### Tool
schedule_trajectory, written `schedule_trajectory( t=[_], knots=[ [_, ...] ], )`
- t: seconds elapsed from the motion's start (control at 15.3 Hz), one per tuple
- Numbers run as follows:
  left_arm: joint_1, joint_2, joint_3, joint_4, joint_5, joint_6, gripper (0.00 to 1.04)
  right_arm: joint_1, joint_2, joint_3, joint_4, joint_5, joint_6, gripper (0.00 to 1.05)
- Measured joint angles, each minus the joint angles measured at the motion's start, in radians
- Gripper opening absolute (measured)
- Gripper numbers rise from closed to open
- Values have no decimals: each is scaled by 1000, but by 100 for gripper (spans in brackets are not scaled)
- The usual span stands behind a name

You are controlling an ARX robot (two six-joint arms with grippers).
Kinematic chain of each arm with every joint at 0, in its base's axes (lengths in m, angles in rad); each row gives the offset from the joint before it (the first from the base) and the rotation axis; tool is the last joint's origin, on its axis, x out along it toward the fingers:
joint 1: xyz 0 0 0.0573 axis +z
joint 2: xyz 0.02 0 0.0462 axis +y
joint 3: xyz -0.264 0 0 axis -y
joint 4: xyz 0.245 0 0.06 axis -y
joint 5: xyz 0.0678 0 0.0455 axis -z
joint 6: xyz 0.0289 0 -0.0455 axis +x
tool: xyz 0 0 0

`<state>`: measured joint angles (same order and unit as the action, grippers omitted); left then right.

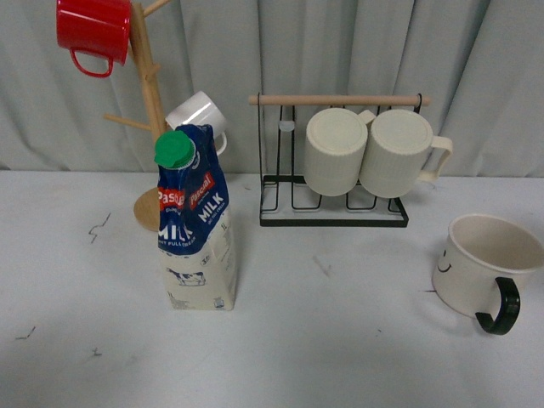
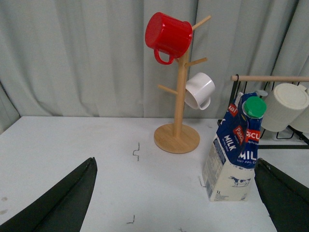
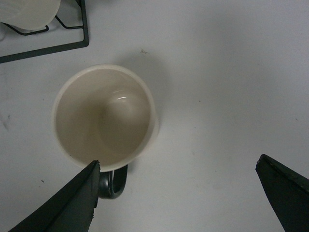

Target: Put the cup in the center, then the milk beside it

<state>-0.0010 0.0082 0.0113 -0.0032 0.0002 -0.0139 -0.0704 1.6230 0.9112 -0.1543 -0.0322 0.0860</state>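
Observation:
The cup (image 1: 484, 266), cream with a black handle and a small smiley face, stands upright at the right of the white table. In the right wrist view I look down into the cup (image 3: 105, 118); its black handle (image 3: 114, 181) shows beside one finger. My right gripper (image 3: 177, 166) is open above it, one finger over the cup's rim, nothing held. The milk carton (image 1: 195, 223), blue top, green cap, cream base, stands upright left of centre. It shows in the left wrist view (image 2: 236, 154). My left gripper (image 2: 175, 164) is open and empty, well back from the carton. Neither arm shows in the front view.
A wooden mug tree (image 1: 146, 102) with a red mug (image 1: 92, 32) and a small white mug (image 1: 200, 117) stands behind the carton. A black wire rack (image 1: 333, 174) with two ribbed cream mugs (image 1: 370, 153) stands at the back centre. A grey curtain closes the back.

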Motion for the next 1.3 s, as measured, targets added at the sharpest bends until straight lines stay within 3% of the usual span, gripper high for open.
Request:
schedule_trajectory(
  t=[0.65,0.98,1.11,1.17,1.3],
  knots=[
    [0,0,0,0,0,0,98,26,361,261,-69,90,23,95],
    [0,0,0,0,0,0,98,45,407,296,-40,100,30,41],
    [0,0,0,0,0,0,98,48,407,300,-55,99,40,13],
    [0,0,0,0,0,0,98,53,401,296,-49,84,57,4],
    [0,0,0,0,0,0,98,81,330,248,-61,60,70,3]
  ],
)
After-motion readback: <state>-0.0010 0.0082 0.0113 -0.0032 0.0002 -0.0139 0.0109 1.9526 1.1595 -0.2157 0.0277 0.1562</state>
